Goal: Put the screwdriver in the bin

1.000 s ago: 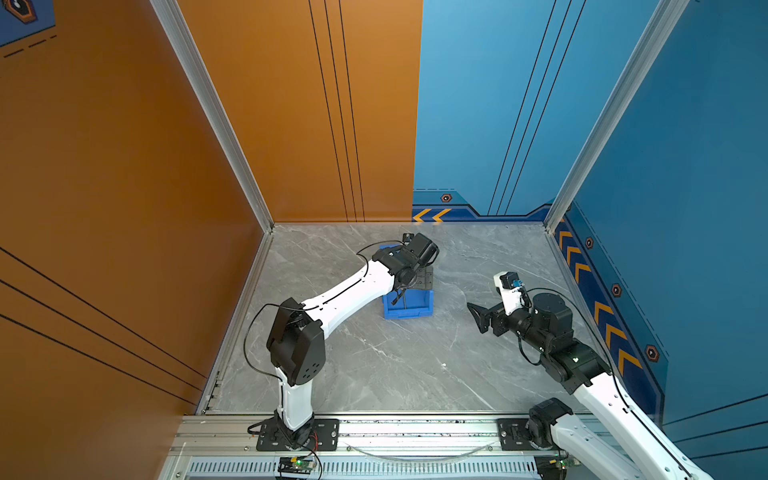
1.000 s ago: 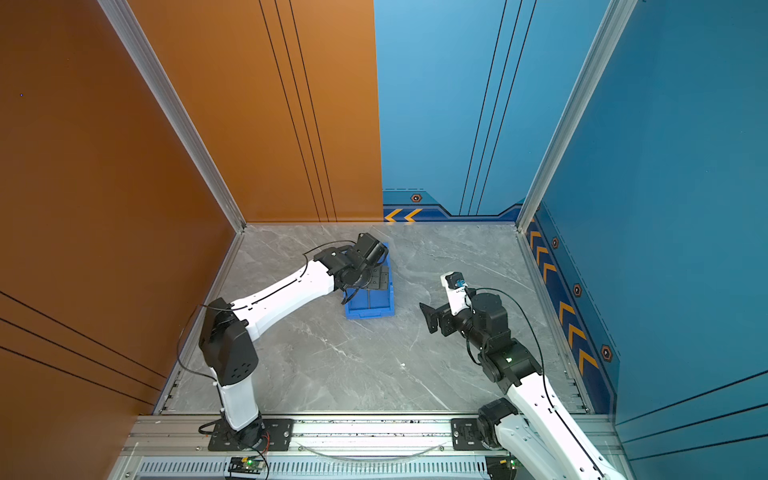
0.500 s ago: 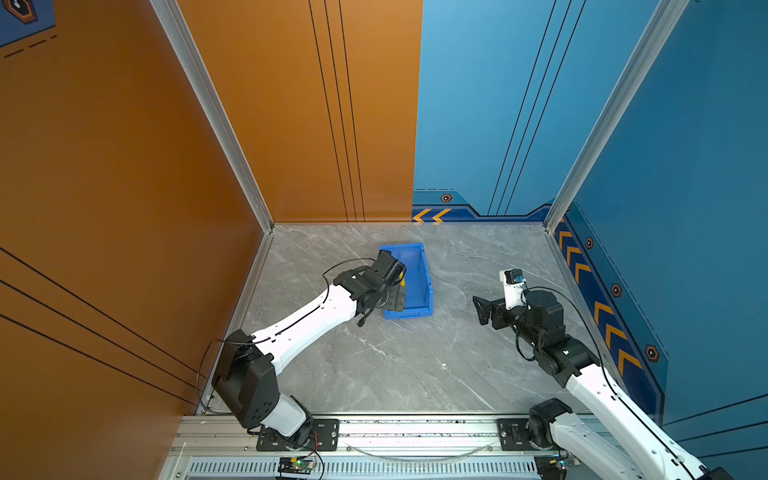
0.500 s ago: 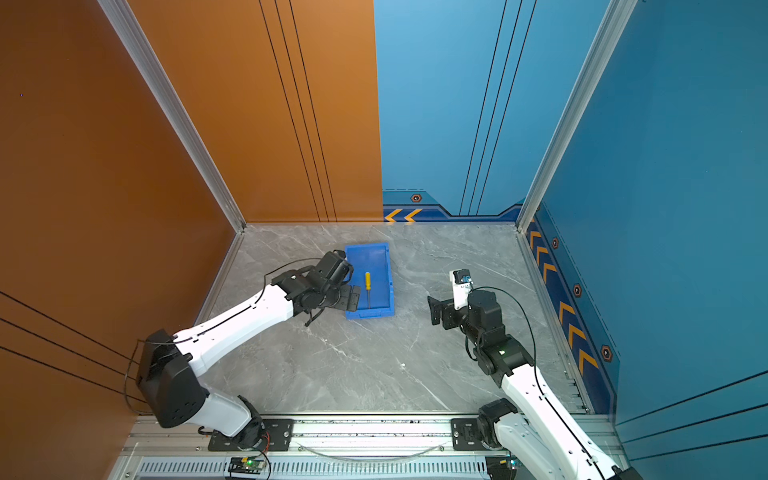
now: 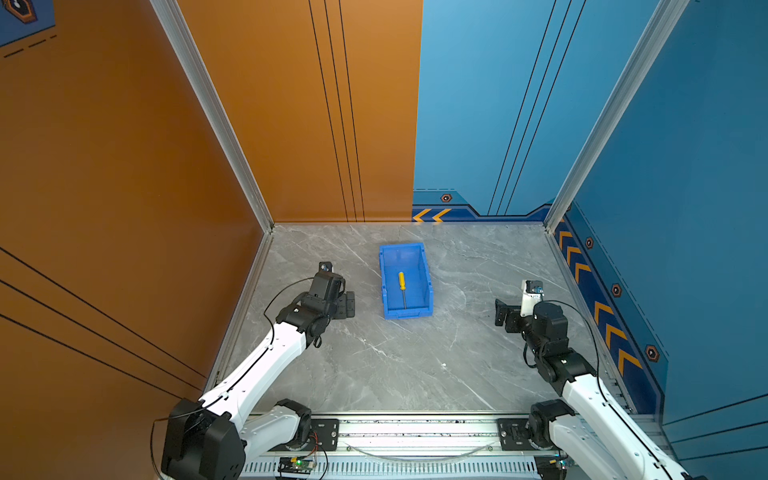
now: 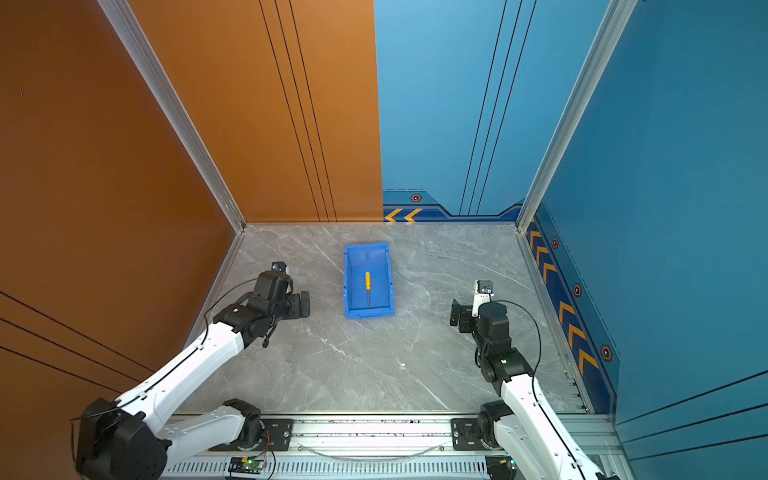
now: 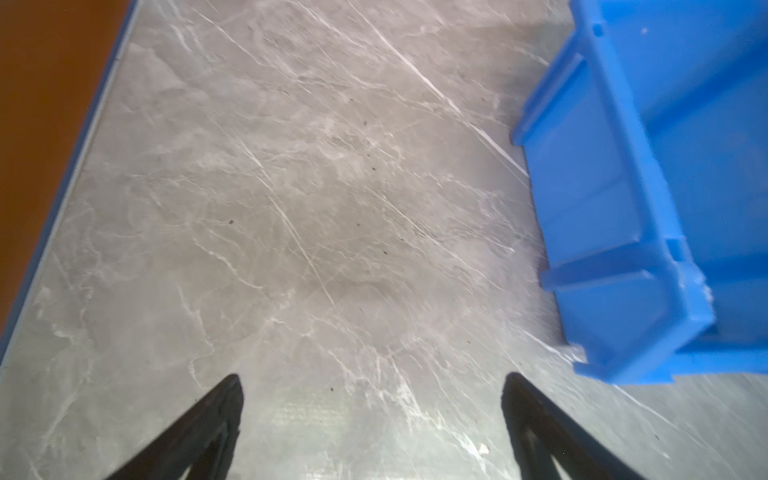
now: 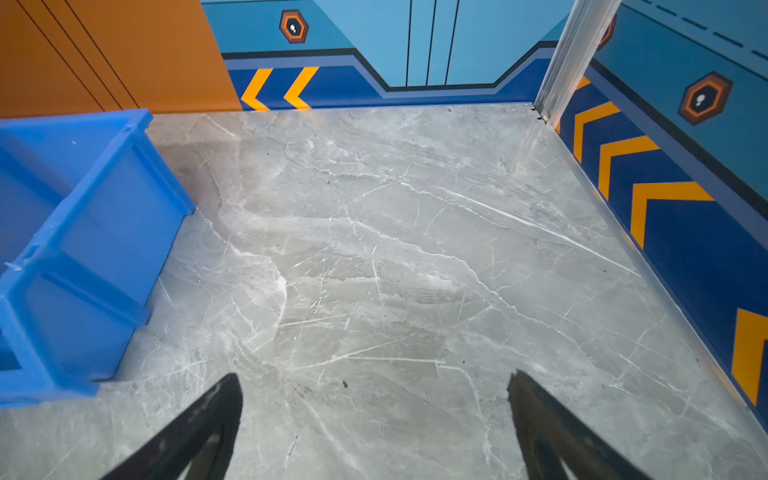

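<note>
- Yellow-handled screwdriver (image 5: 402, 288) lies flat inside the bin (image 5: 409, 312) in both top views, with its shaft toward the low front wall. The left gripper (image 5: 348, 305) and right gripper (image 5: 501, 312) flank the bin, clear of it.
- Left wrist view: jaws spread, empty, beside the bin.
- Right wrist view: jaws spread, empty, near the bin.
- Probably light and stiff, with a slippery shaft; the handle offers the better hold.
</note>
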Robot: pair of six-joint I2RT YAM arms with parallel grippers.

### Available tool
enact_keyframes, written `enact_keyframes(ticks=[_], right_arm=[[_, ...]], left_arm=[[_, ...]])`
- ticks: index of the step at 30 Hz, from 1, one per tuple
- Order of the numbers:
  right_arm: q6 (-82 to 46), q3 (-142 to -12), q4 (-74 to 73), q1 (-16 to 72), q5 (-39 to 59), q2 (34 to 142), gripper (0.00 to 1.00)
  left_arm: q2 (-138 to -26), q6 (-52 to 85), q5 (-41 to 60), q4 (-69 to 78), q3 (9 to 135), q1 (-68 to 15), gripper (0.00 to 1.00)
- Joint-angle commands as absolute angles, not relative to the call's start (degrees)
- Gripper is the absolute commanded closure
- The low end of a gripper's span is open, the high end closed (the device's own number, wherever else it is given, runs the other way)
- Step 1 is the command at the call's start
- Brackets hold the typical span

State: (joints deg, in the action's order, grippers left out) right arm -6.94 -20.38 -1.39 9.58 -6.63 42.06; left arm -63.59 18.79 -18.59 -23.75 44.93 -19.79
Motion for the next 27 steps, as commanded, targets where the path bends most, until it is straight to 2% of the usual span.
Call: enact_keyframes(ticks=[1, 6, 9, 15, 20, 27], right_arm=[[-8.1, -17.7, -8.1, 7.2, -5.1, 41.5, 0.00], [-6.2, -17.4, -9.0, 3.9, -3.3, 46.2, 0.00], [-5.7, -16.4, -11.7, 3.0, -3.2, 48.4, 0.00], [-6.2, -12.6, -20.2, 0.4, -4.5, 50.5, 0.00], [-6.4, -12.0, -25.0, -2.0, -3.3, 53.4, 0.00], [-6.1, -15.3, -28.8, -4.0, 0.9, 61.9, 0.00]], left_arm=[[-61.1, 20.3, -25.9, -17.5, 40.6, -17.8, 0.02], [-58.3, 16.2, -29.2, -13.8, 36.1, -14.5, 0.02], [-56.6, 11.2, -26.2, -10.3, 33.3, -12.2, 0.02], [-51.5, 1.3, -21.9, 6.3, 21.9, -10.8, 0.02], [-51.4, 6.4, -22.1, 7.9, 18.6, -7.1, 0.02], [-52.8, 8.6, -23.0, 10.6, 16.3, -6.4, 0.02]])
